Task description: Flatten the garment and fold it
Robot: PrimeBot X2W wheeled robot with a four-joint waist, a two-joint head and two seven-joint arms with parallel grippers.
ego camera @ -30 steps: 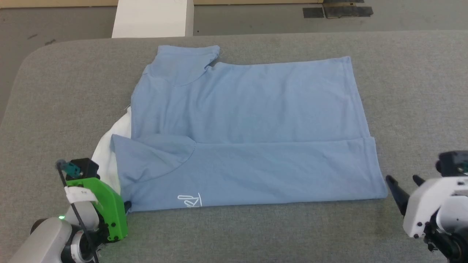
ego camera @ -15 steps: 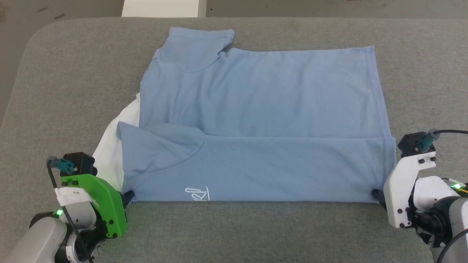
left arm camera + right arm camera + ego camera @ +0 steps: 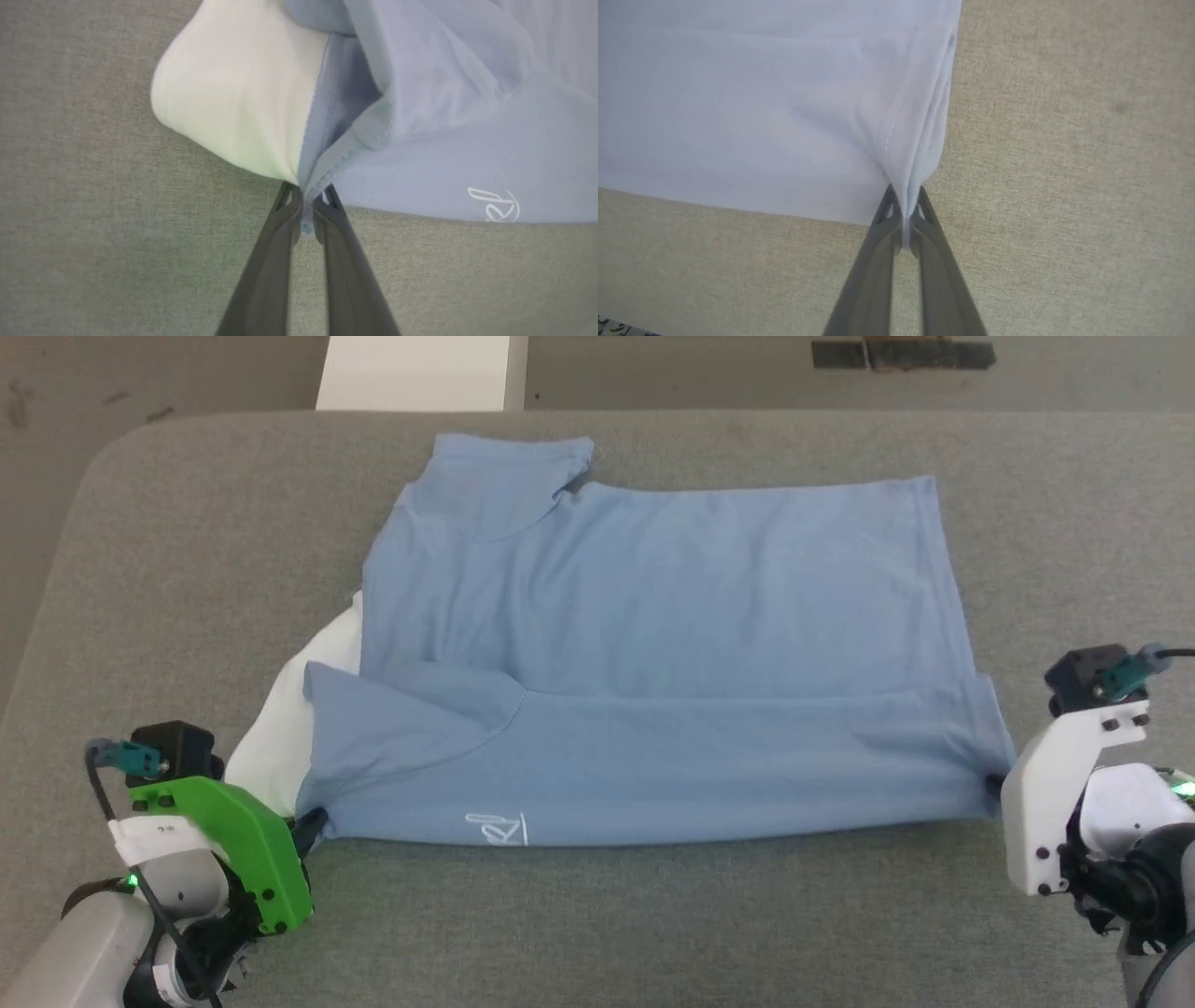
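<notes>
The light blue garment [image 3: 653, 653] lies spread on the grey table [image 3: 607, 924], its near long edge folded over, a white script logo [image 3: 497, 829] near that edge and white cloth [image 3: 280, 747] poking out at the left. My left gripper [image 3: 308, 823] is shut on the garment's near left corner; in the left wrist view the fingers [image 3: 280, 242] pinch blue cloth [image 3: 444, 163] beside the white cloth [image 3: 233, 93]. My right gripper [image 3: 991, 786] is shut on the near right corner, the cloth [image 3: 784, 116] bunching into the gripper [image 3: 905, 205]. Both corners are lifted slightly.
A white box-like object [image 3: 420, 373] stands beyond the table's far edge on the grey floor. Dark tape marks [image 3: 901, 353] lie on the floor at the far right. The table's rounded left corner [image 3: 103, 457] is near the far left.
Over the last second the right gripper came in to the garment's near right corner and shut on it. Both near corners now pull the edge taut and slightly up. The camera has shifted.
</notes>
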